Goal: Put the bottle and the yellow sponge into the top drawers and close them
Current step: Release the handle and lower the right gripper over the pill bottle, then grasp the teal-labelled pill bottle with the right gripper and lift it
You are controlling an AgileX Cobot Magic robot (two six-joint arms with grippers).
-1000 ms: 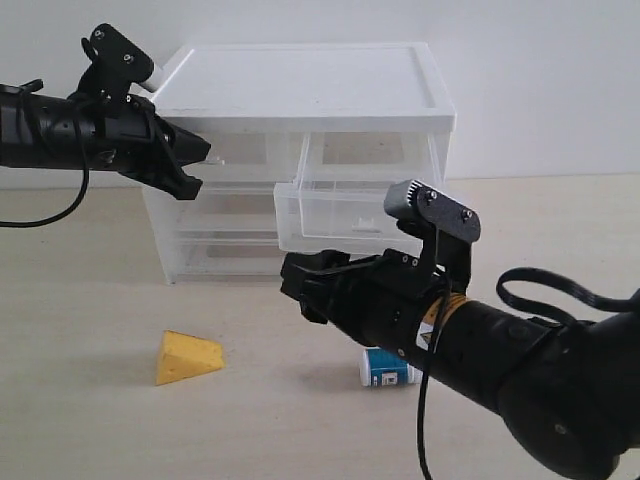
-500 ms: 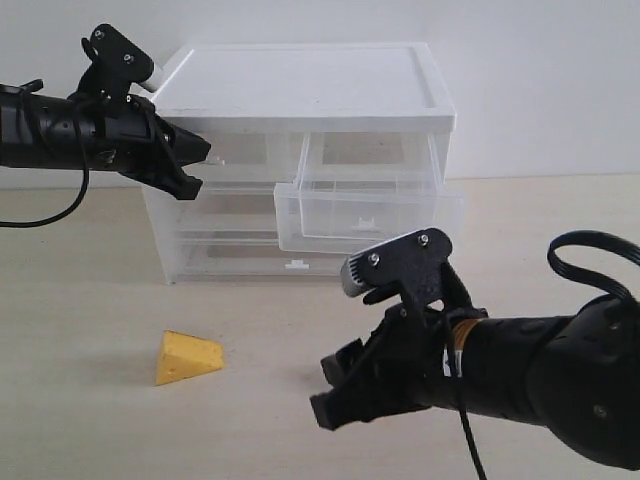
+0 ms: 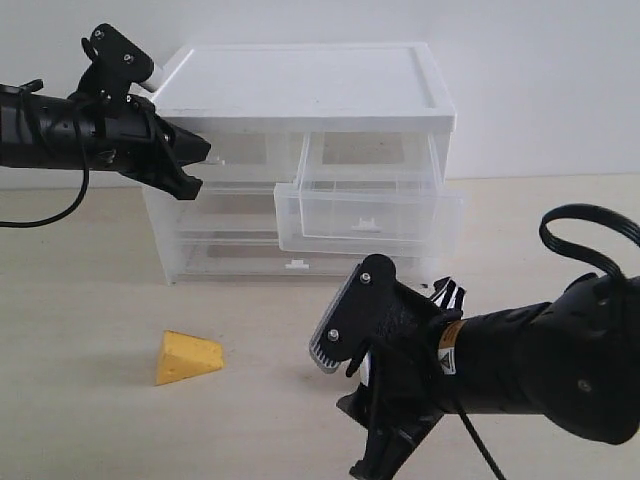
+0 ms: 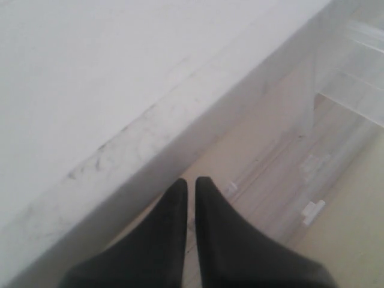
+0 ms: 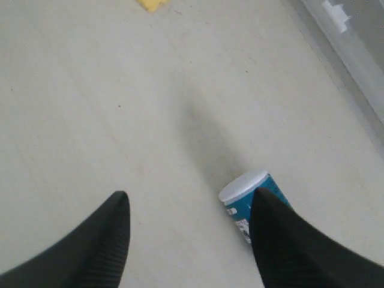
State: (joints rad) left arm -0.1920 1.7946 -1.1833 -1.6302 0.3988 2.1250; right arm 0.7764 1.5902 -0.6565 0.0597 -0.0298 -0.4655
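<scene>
Bottle (image 5: 255, 201): lying sideways on the tabletop (image 5: 90, 90), with the right end effector (image 5: 189, 201) hovering close, half open. Probably light, rigid, slippery, rolling easily; grasping across the labelled body looks best.

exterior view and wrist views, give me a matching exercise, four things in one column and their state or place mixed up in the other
Things
1 sponge
2 bottle
3 top drawer on the right of the exterior view
4 left tool

States or places
a pulled out
b tips pressed together
c lying on its side, white cap showing
d yellow, alone on the table

Pairs: 1-d, 2-c, 3-a, 4-b
</scene>
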